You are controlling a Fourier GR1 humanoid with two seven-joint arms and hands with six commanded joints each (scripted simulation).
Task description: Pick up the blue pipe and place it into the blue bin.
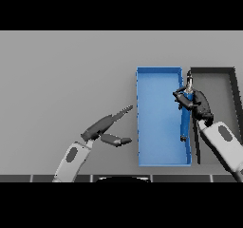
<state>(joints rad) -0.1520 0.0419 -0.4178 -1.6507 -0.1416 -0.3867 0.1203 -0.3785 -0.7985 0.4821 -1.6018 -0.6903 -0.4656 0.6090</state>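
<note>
Over the right wall of the blue bin [161,127], in the head view, your right hand [193,101] has its fingers curled round the blue pipe [185,110], which hangs along that wall, half inside. I'd judge it stiff, light and smooth, so grip it mid-length to stop it swinging. A dark bin [223,72] sits just beside. Your left hand [107,129] rests relaxed, fingers straight, left of the bin.

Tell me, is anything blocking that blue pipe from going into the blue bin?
Nothing visible is. The right hand holds the blue pipe along the blue bin's right wall, and the floor beneath looks bare. The left hand is outside the bin, to its left.
</note>
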